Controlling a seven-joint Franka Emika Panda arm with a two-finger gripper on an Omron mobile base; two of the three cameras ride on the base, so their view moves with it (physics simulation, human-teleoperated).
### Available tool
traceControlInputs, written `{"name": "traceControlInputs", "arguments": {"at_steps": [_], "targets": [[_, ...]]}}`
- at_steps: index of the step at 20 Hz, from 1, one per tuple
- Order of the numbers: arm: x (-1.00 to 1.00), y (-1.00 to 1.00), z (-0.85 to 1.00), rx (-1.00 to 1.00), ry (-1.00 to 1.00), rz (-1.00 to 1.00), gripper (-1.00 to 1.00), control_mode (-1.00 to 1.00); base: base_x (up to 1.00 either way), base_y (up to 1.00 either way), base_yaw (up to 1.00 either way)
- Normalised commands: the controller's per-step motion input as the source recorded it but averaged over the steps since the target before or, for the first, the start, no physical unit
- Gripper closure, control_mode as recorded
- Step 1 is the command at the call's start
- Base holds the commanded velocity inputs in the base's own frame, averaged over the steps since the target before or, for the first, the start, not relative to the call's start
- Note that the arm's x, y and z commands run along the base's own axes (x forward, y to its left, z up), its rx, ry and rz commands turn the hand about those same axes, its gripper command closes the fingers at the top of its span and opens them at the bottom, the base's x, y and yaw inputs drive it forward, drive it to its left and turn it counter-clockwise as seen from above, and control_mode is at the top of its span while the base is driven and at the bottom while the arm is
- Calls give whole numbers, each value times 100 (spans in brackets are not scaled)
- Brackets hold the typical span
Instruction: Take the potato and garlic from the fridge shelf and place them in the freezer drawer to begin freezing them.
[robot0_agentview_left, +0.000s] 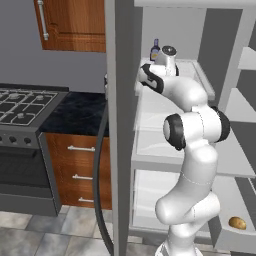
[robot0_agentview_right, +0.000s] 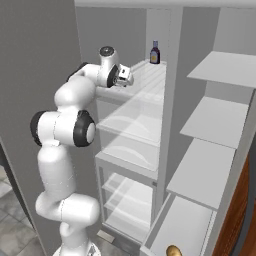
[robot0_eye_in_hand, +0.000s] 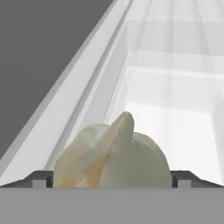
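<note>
A dark-capped sauce bottle (robot0_agentview_left: 155, 50) stands at the fridge's back; a stove (robot0_agentview_left: 22, 107) adjoins wooden drawers (robot0_agentview_left: 77, 170).

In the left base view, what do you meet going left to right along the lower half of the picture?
Stove → wooden drawers → black fridge door handle → grey fridge wall → robot arm → potato in the freezer drawer.
</note>
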Motion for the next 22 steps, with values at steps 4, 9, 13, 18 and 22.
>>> {"name": "traceControlInputs", "arguments": {"at_steps": [4, 9, 13, 18, 22], "targets": [[41, 0, -5, 0, 4, 0, -100, -100, 0, 0, 0], [14, 0, -31, -1, 3, 4, 100, -100, 0, 0, 0], [-2, 0, -42, -2, 3, 8, 100, -100, 0, 0, 0], [-71, -6, 3, 0, -19, 8, 100, -100, 0, 0, 0], [-100, -7, 0, 0, -26, 0, 100, -100, 0, 0, 0]]}}
